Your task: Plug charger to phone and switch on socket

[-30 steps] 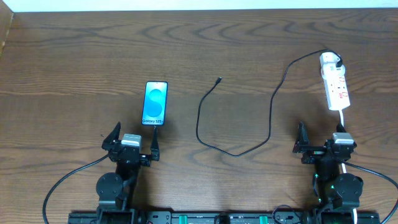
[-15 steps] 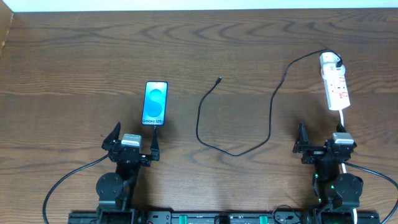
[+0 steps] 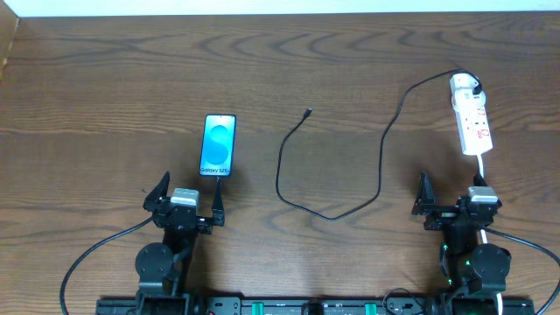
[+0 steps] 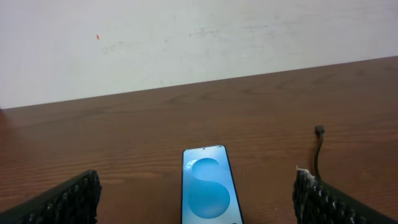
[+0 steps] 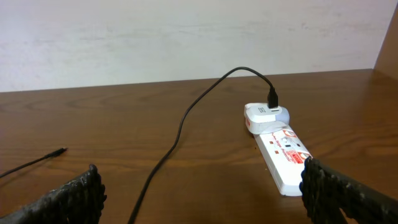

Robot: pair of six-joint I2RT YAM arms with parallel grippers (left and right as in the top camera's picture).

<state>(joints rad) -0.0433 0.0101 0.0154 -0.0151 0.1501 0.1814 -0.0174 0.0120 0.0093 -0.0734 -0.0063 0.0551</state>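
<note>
Charger (image 3: 381, 162) loose on the worktop, plug tip (image 3: 308, 112) mid-table, well apart from the phone (image 3: 218, 145), which lies face-up left of centre. Far end runs into the socket (image 3: 472, 118) by the right edge; switch state unreadable from here, I think. Left gripper (image 3: 190, 189) and right gripper (image 3: 453, 196) sit at the near edge, both spread wide, empty.

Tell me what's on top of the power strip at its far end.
A white plug sits on the socket's far end, with the black charger entering its top. What lies beneath that plug is covered, so it can't be seen.
</note>
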